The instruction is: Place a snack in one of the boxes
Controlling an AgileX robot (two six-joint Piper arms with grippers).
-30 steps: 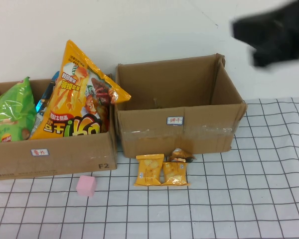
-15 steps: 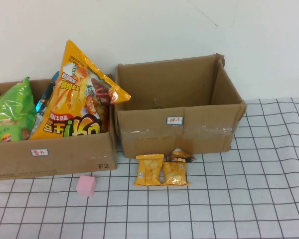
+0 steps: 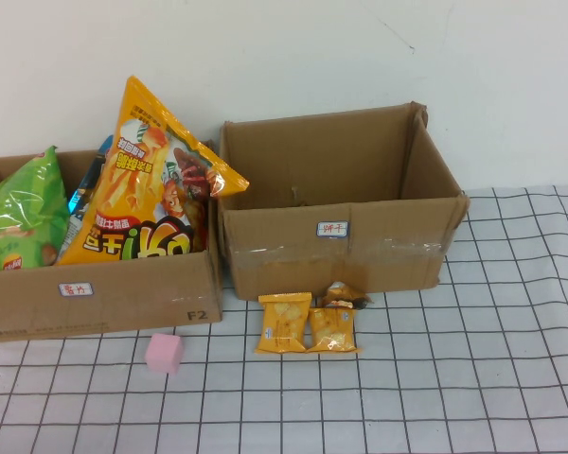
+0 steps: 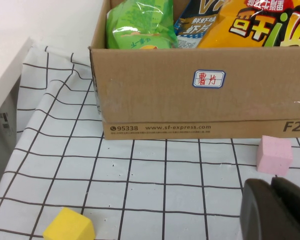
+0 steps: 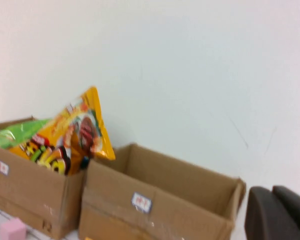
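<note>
Three small orange snack packets (image 3: 284,323) lie on the checked cloth in front of the empty right cardboard box (image 3: 333,203). The left box (image 3: 99,293) holds a large orange chip bag (image 3: 142,180) and a green bag (image 3: 19,213). Neither gripper shows in the high view. In the left wrist view my left gripper (image 4: 272,181) is shut and empty, raised well over the cloth in front of the left box (image 4: 200,95). In the right wrist view my right gripper (image 5: 272,189) is shut and empty, raised beyond the right box (image 5: 160,200).
A pink foam cube (image 3: 165,352) sits in front of the left box and also shows in the left wrist view (image 4: 274,154). A yellow cube (image 4: 69,227) lies near the table's left edge. A white wall stands behind the boxes.
My right arm, a dark blur at the upper right of the high view a second ago, has left that view. The boxes and snacks have not moved.
</note>
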